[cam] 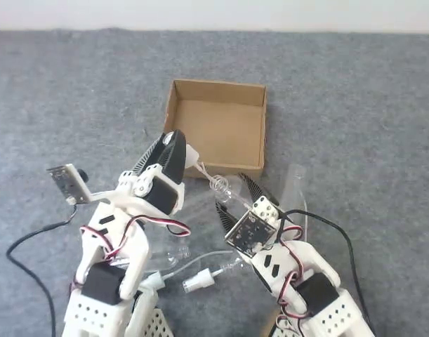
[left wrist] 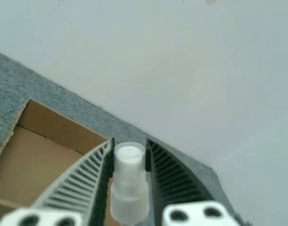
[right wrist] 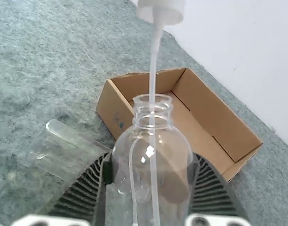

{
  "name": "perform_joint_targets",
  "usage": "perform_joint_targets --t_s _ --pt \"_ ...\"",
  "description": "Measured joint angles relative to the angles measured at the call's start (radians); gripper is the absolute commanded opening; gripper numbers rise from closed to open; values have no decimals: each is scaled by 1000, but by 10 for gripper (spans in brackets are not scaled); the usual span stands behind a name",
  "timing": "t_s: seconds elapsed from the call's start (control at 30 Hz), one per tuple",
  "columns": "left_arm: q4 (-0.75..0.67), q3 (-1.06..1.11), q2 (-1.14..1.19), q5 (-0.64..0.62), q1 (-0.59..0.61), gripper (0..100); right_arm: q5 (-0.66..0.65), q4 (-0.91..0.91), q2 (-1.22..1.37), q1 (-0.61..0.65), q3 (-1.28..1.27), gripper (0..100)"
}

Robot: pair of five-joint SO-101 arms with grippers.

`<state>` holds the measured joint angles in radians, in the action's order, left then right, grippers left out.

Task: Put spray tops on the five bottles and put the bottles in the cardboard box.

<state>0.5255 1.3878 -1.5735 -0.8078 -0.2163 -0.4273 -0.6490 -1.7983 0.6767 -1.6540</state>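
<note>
A grey carpet [cam: 74, 91] fills the ground from side to side; its pile is short and a little mottled. Behind its far edge stands a plain white wall [cam: 214, 12], and the two meet in a straight line across the high view.

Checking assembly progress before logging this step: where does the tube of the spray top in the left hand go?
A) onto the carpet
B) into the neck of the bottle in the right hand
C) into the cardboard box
B: the thin tube of the spray top runs down through the open neck of the bottle gripped by the right hand.
</note>
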Motion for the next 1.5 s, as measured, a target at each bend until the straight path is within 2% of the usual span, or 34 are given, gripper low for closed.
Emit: perform_joint_targets --t_s 0.13,0.4,0.77,1.07,1.23,1.4,1.5 --pt "-6 2 -2 0 -14 12 0 0 0 0 0 117" --pt "-6 61 3 2 -133 12 0 0 0 0 0 117" --pt "-6 63 3 3 -141 12 0 0 0 0 0 117" --pt "80 60 -8 100 -253 12 2 0 2 -2 0 117" --pt "94 55 -9 110 -262 13 2 0 2 -2 0 117" --pt "95 55 -9 155 -265 13 58 0 2 -8 0 117" --pt "95 55 -9 169 -275 13 72 0 2 -17 0 84"
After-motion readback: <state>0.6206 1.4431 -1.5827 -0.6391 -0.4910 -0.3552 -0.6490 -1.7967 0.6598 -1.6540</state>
